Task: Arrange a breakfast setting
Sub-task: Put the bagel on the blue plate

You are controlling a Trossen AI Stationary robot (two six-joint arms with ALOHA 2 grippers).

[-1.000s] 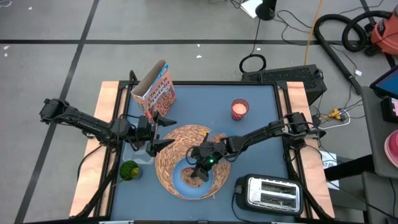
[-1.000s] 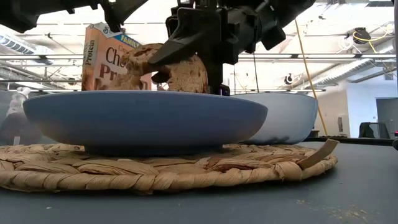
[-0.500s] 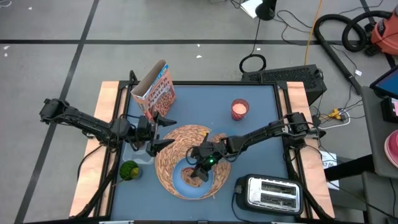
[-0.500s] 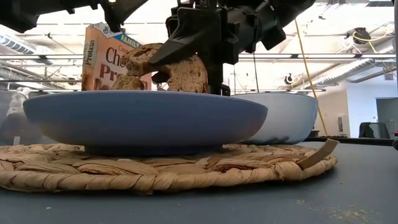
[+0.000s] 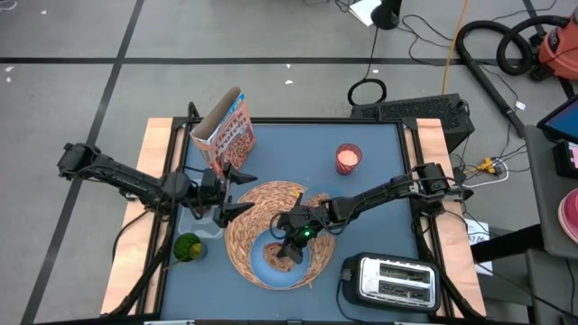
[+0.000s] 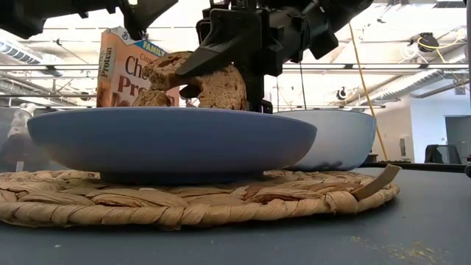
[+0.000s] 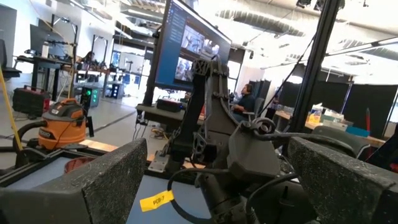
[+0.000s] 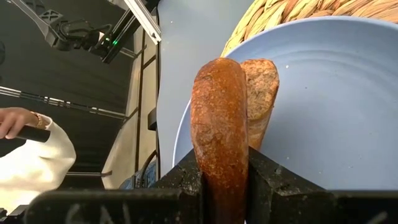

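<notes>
Even overhead light fills the high view, with soft shadows under both arms on the table [image 5: 379,153]. In the low view, bright ceiling fixtures backlight the light-blue plate [image 6: 169,140], and the straw placemat [image 6: 191,202] blurs at the near edge. The left wrist view's foreground fingers [image 7: 99,180] are soft.

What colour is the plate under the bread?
Light blue plate, clearest in the right wrist view.

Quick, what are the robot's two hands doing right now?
Left end effector: open, empty, beside the round woven straw placemat.
Right end effector: closed on the brown ring-shaped bread, over the light-blue plate.
</notes>
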